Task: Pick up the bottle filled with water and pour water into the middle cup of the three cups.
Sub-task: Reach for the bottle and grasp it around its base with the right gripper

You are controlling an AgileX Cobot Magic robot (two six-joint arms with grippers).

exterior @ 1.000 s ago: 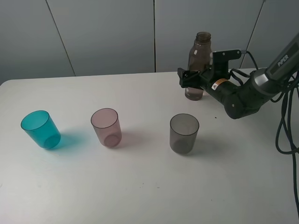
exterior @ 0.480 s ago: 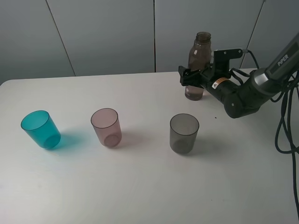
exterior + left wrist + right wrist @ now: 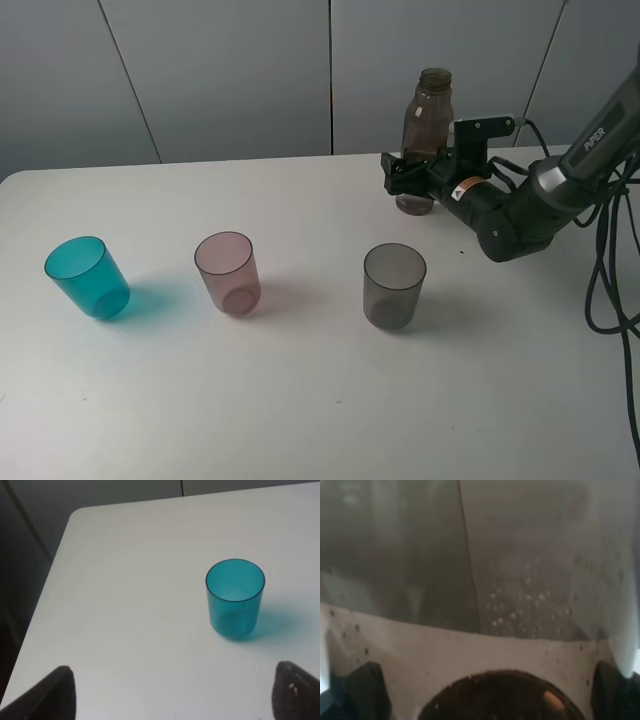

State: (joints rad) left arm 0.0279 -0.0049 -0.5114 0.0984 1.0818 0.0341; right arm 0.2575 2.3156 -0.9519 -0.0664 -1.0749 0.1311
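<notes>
The smoky brown bottle (image 3: 424, 115) stands upright at the back right of the white table (image 3: 300, 400). My right gripper (image 3: 407, 180) is open, with the lower part of the bottle between its jaws. In the right wrist view the bottle (image 3: 480, 580) fills the picture between the gripper's (image 3: 487, 690) spread fingertips. The three cups stand in a row: teal (image 3: 87, 277), pale pink in the middle (image 3: 228, 273), smoky grey (image 3: 394, 286). My left gripper (image 3: 175, 690) is open and empty, above the table near the teal cup (image 3: 235, 600). It does not show in the exterior view.
The right arm's black cables (image 3: 610, 270) hang at the table's right side. A grey panelled wall (image 3: 230, 70) runs behind the table. The left wrist view shows the table's left edge (image 3: 50, 595) and a dark drop beyond it.
My right gripper has moved a little lower around the bottle. The bottle and the three cups have stayed in place.
</notes>
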